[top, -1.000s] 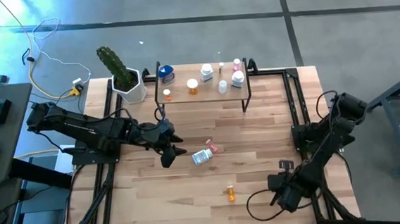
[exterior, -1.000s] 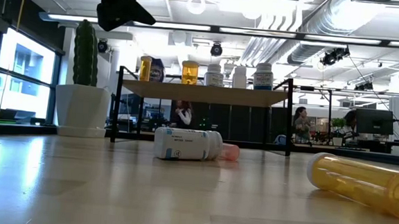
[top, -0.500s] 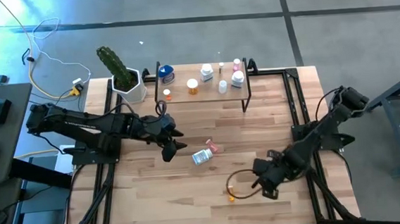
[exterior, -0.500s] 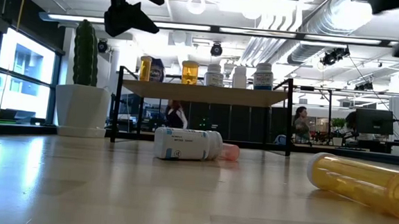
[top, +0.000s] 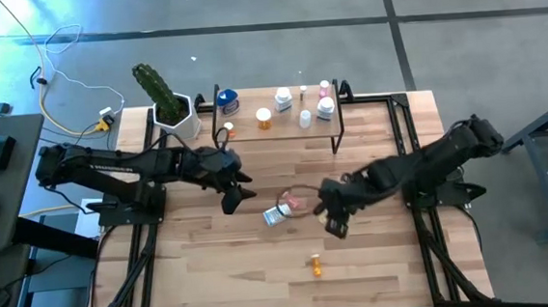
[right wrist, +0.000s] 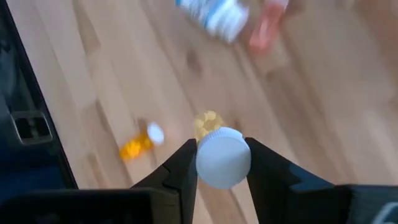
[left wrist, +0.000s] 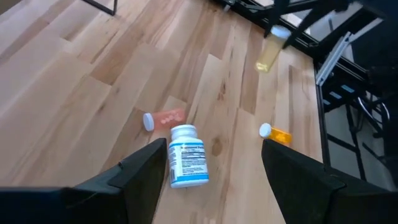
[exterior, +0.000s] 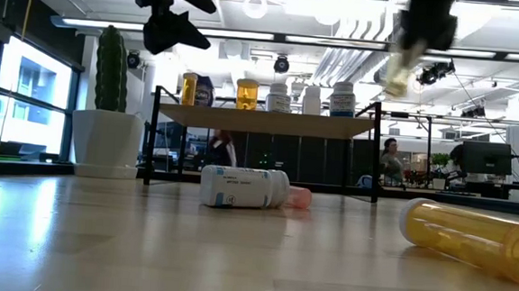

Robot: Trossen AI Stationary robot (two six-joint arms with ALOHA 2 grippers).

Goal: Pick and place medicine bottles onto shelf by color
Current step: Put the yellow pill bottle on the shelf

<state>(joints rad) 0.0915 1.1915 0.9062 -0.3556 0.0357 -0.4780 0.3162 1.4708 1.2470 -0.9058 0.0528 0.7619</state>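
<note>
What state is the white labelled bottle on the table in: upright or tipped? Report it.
Tipped. The white labelled bottle lies on its side on the table, cap toward the pink vial beside it.

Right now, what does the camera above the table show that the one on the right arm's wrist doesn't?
Only the overhead view shows the shelf with bottles standing on it, the cactus, and the left gripper open above the table. Only the right wrist view shows, up close, the right gripper shut on a yellow bottle with a white cap. Both show the white labelled bottle, the pink vial beside it and the orange vial lying on the table.
</note>
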